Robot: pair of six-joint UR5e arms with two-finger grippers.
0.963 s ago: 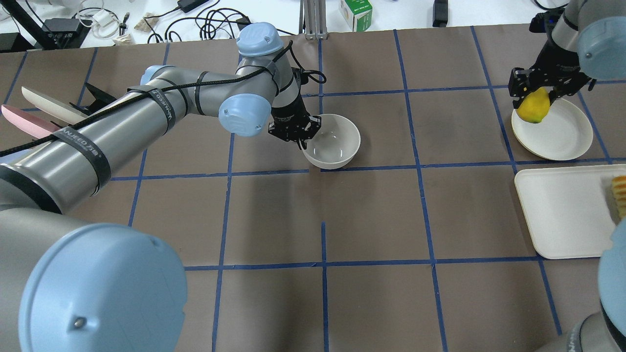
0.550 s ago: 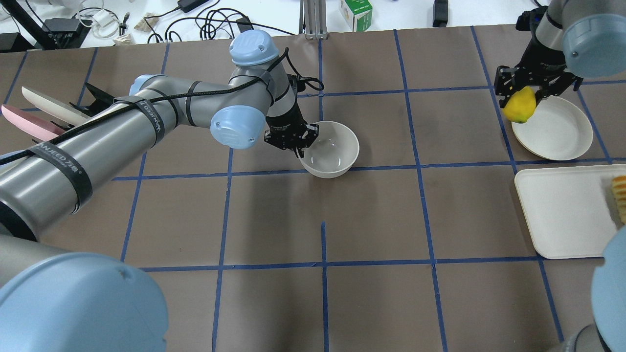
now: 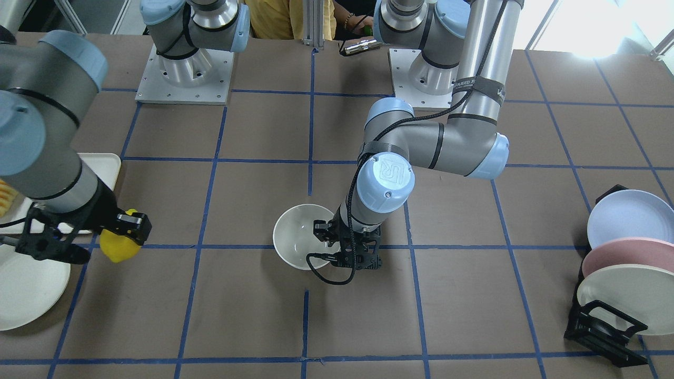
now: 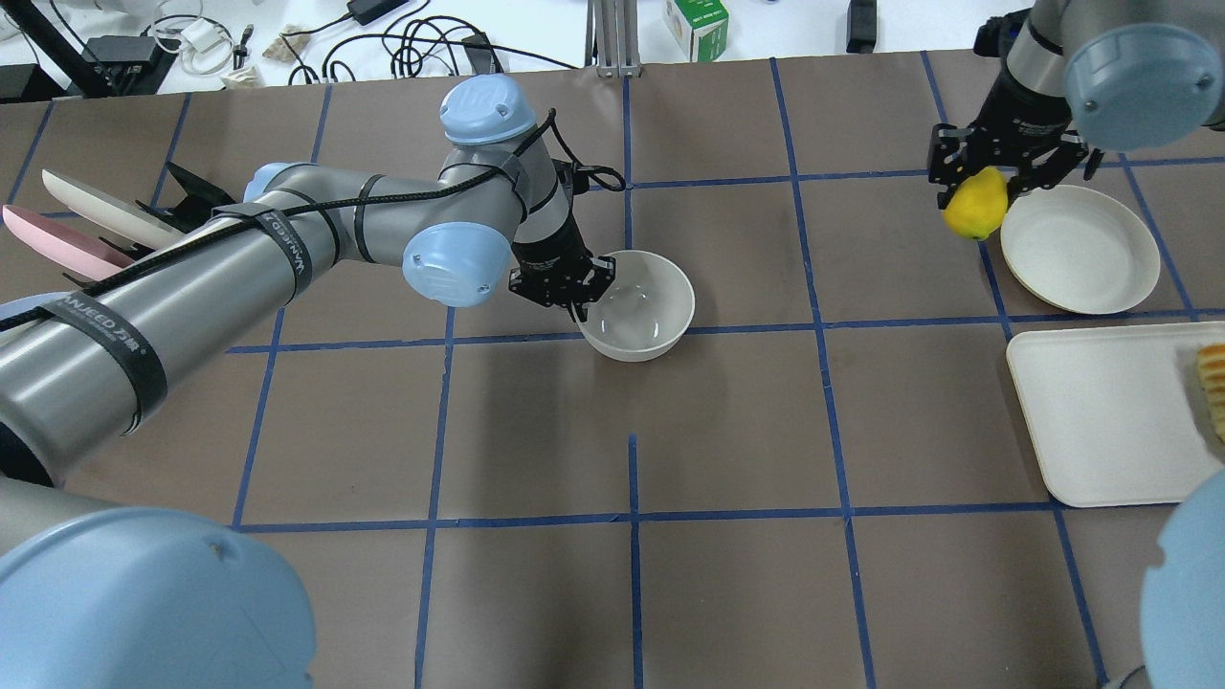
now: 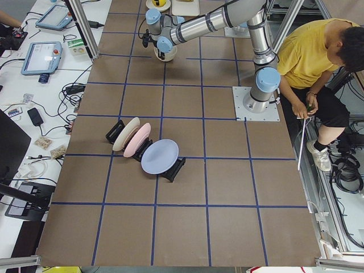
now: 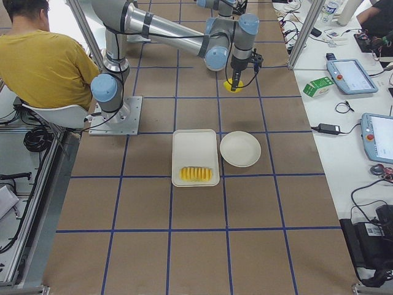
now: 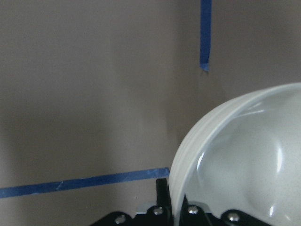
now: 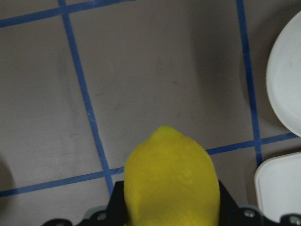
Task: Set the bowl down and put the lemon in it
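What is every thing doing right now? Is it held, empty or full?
bowl: empty, upright, its rim between the left gripper's fingers.
lemon: held in the air, not in the bowl.
left gripper: starting to open at the bowl's rim.
right gripper: shut on the lemon.
plate: empty, lying flat.
tray: holds a ridged piece of bread at one end.

The bench (image 4: 536, 431) is covered in brown paper marked into squares by blue tape lines (image 4: 632, 478). Near its right end lies a flat off-white round plate (image 4: 1080, 249), and just beside it a white rectangular tray (image 4: 1101, 411). A ridged yellow-orange piece of bread lies at the tray's end nearest that edge. Toward the left end a black dish rack (image 5: 170, 170) holds three plates on edge: off-white (image 5: 125, 134), pink (image 5: 136, 140) and pale blue (image 5: 160, 157). Beyond the far edge stands a green box (image 4: 696, 26).
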